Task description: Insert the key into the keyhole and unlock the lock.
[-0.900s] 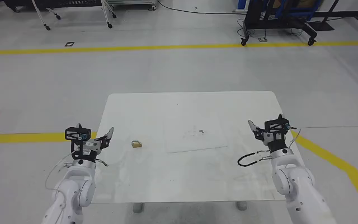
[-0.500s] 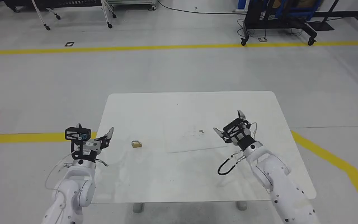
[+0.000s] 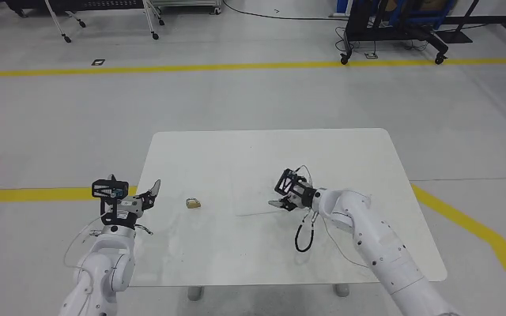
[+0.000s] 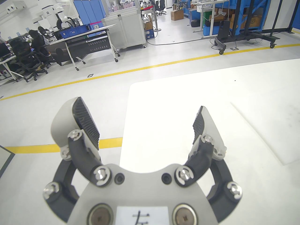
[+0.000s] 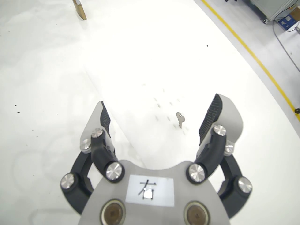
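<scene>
- Now, small silver key [image 5: 180,119] lies flat mid-table on white table [image 3: 356,150], far from every edge, seen between the spread, empty fingers of right gripper [image 5: 159,99]; from above, that gripper covers it.
- Brass padlock with silver shackle [image 5: 78,5] well apart, toward left side; keyhole can't be made out.
- Left gripper [image 4: 140,108] gapes, holding nothing, at table's left edge.

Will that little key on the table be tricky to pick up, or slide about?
Probably tricky: the key lies flat on the smooth white table, so little edge shows to pinch and a nudge may send it skidding. It looks like thin metal, so likely stiff and light, unlikely to roll. The open right gripper has ribbed pads that should hold it once pinched.
</scene>
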